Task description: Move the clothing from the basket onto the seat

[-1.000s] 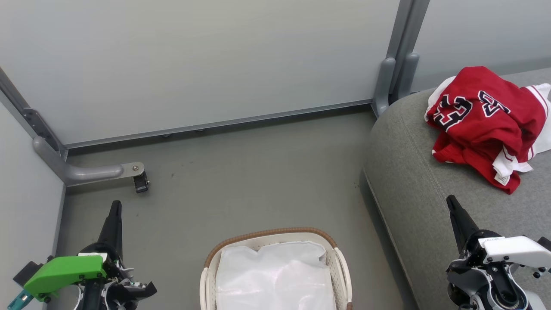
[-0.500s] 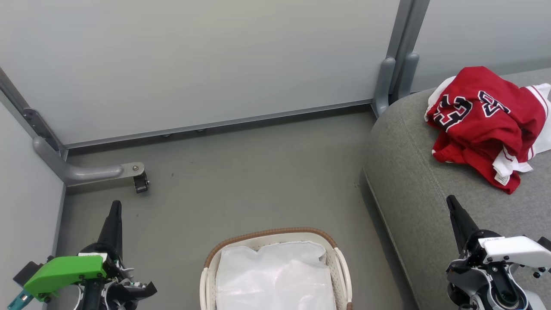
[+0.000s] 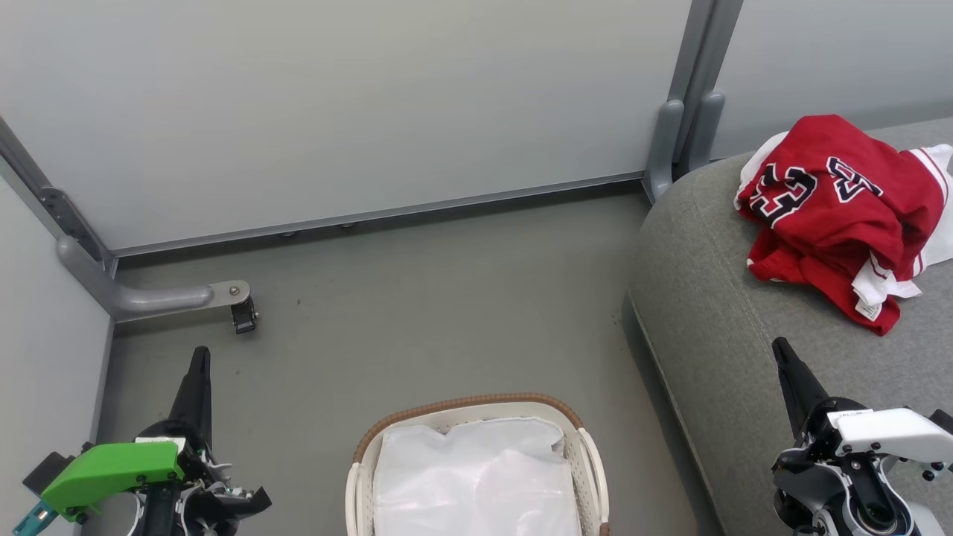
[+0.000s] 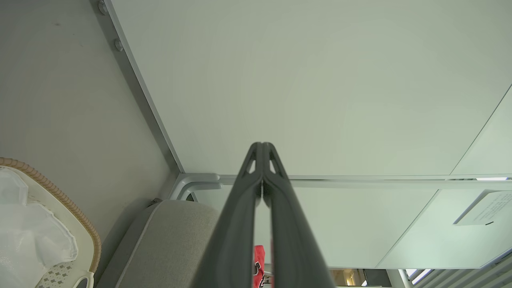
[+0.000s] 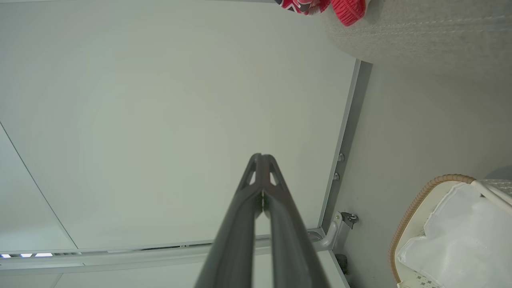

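Observation:
The red jersey and shorts (image 3: 834,216), with white trim and the number 23, lie crumpled on the grey sofa seat (image 3: 715,320) at the right. A sliver of the red clothing (image 4: 259,264) peeks between the fingers in the left wrist view, and its edge (image 5: 320,6) tops the right wrist view. The white basket (image 3: 588,447) with its brown rim stands on the floor at bottom centre, with just its white liner (image 3: 469,476) inside. My left gripper (image 3: 199,356) hangs shut and bare at lower left, over the floor. My right gripper (image 3: 779,348) is shut and bare over the seat's front.
Grey partition walls stand behind, with a metal foot and caster (image 3: 242,313) on the floor at left and a grey post (image 3: 681,134) beside the sofa. Bare grey floor (image 3: 417,313) lies between basket and wall.

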Controlling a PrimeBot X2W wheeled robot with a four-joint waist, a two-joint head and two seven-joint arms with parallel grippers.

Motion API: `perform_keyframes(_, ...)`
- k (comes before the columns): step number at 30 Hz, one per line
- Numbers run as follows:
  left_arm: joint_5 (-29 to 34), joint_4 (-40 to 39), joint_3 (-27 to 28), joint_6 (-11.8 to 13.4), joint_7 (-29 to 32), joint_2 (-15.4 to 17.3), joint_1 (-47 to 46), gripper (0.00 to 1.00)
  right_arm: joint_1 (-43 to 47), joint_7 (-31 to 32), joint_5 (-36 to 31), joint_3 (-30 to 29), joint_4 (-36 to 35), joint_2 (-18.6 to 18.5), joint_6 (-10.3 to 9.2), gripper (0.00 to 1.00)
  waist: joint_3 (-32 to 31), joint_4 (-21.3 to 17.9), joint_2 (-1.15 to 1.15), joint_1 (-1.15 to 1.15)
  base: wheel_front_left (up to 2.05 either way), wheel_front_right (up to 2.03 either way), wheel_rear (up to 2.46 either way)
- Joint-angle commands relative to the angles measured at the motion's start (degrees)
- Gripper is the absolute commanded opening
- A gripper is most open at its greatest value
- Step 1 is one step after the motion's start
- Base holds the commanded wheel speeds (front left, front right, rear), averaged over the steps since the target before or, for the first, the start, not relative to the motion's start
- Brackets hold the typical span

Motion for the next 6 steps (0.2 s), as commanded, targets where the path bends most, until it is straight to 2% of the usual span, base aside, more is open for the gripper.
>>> perform_keyframes(1,-0.2,-0.2,0.1,-0.3,0.2,0.3,-0.6,0.00,-0.4,0.1,0.2,-0.1,-0.2,-0.3,0.00,0.00,0.0,0.0,0.00,0.00,0.00,0.00,0.00)
perform_keyframes(6,-0.2,-0.2,0.1,-0.3,0.2,0.3,-0.6,0.00,-0.4,0.1,0.2,-0.1,-0.2,-0.3,0.00,0.00,0.0,0.0,0.00,0.00,0.00,0.00,0.00)
